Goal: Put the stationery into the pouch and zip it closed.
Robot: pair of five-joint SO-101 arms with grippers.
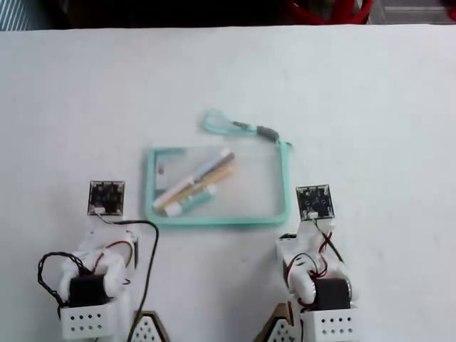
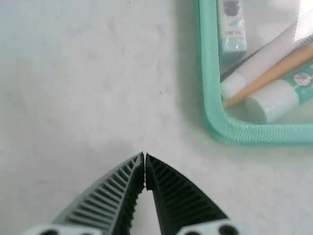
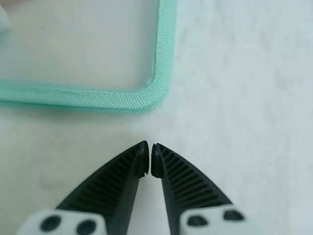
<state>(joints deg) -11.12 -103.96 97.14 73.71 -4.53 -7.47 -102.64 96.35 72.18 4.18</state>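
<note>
White table (image 1: 370,92): one pouch (image 1: 214,221) holding four stationery items (image 1: 194,182); two end effectors (image 2: 145,161) (image 3: 149,152) closed.

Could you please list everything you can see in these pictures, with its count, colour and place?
table: one, white, under everything.
pouch: one, clear with a mint-green edge, flat on the table between the two arms.
strap: one, mint-green loop, on the table at the pouch's far side.
pen: one, white, slanted inside the pouch.
pencil: one, yellow-orange, inside the pouch alongside the pen.
tube: one, green with a white cap, inside the pouch next to the pencil.
small item: one, pale blue, inside the pouch by its left edge; kind unclear.
left gripper: one, dark ridged fingers, shut and empty, over bare table by the pouch's near left corner.
right gripper: one, dark, shut and empty, by the pouch's near right corner.
</note>
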